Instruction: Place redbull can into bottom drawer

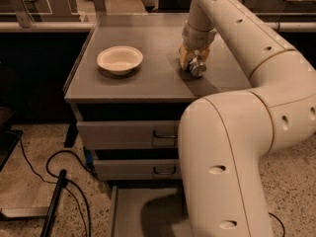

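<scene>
The redbull can [197,68] shows its shiny round end between the yellowish fingers [184,57] of my gripper [193,60], just above the grey cabinet top [148,83] at its right side. The gripper is shut on the can, which is tilted toward the camera. The bottom drawer [143,211] is pulled open at the foot of the cabinet, its flat floor partly hidden by my arm.
A white bowl [120,59] sits on the left of the cabinet top. Two upper drawers with dark handles [164,135] are closed. My large white arm [232,147] fills the right foreground. Black cables [54,181] lie on the speckled floor at left.
</scene>
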{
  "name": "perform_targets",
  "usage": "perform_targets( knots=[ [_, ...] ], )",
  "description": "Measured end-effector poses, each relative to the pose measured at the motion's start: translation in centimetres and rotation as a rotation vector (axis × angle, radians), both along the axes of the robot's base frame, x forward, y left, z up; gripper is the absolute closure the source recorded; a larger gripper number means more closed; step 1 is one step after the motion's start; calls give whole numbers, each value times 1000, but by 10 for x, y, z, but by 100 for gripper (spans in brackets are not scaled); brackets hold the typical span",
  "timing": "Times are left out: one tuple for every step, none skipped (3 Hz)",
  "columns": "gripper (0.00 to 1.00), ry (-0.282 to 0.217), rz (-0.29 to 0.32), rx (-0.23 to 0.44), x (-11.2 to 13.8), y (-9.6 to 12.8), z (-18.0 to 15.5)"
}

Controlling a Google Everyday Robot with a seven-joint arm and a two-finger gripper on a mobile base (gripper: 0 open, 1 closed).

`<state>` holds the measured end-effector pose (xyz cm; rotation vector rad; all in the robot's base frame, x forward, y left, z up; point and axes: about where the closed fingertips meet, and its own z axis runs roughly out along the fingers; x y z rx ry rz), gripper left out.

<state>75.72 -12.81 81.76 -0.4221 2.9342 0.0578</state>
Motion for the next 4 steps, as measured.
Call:
perform_targets(
  knots=[
    [100, 0, 0, 0, 0, 0, 6],
    [100, -10, 2, 29, -5, -5, 10],
    [100, 2, -20, 74, -47, -32, 13],
    [100, 2, -20, 75, -47, -32, 13]
  ],
)
